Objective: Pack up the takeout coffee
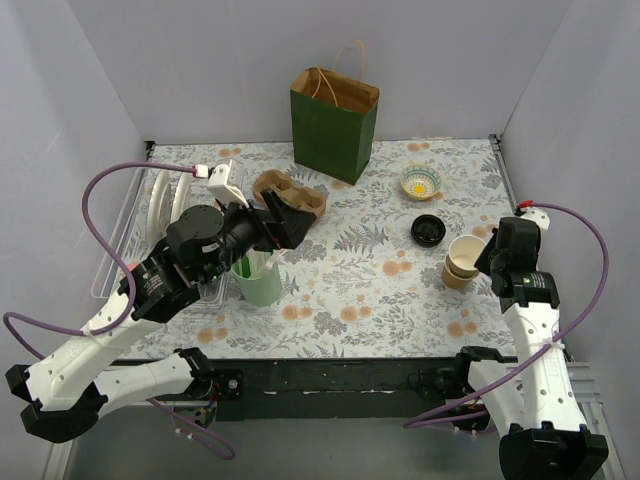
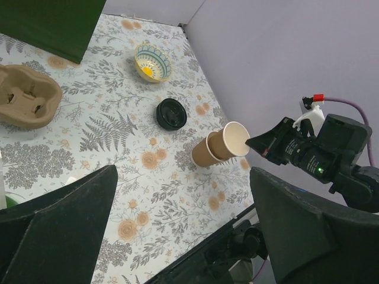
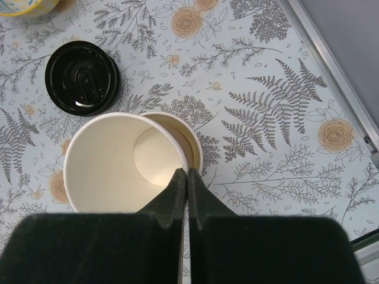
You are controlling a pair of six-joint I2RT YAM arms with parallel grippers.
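**Lid lying loose, two cups together at the right edge**

The round black plastic lid [image 1: 428,230] lies flat on the floral-patterned desk [image 1: 340,290], right of centre and on no cup. Just beside it, toward the right edge, stands the small brown kraft-paper cup [image 1: 456,277]. A like-sized paper cup with a cream inside [image 1: 467,248] appears to sit in it at a tilt (from the right wrist its wide rim hides most of the lower rim). That makes two paper cups, both lidless, and one lid.

Farther out there is one of each:
- a small patterned bowl with a yellow centre [image 1: 421,182], beyond the lid
- a dark green paper bag with handles [image 1: 333,125], upright at the back
- a brown moulded-pulp cup carrier [image 1: 295,195], beside the bag's near left corner
- a mint-green cup [image 1: 262,288], left of centre near the front

The right arm rises from its base along the right edge, with its wrist bent inward toward the two cups. The right end effector [image 3: 187,173] is clenched, fingers pressed together with the upper cup's thin rim pinched between them. Its tips sit right at the cups' rims.

The left arm reaches forward and inward from the left, elbow raised, with its wrist above the mint-green cup. The left end effector [image 2: 183,170] is spread wide and holds nothing, hanging over the near side of the pulp carrier, well apart from the lid and cups.
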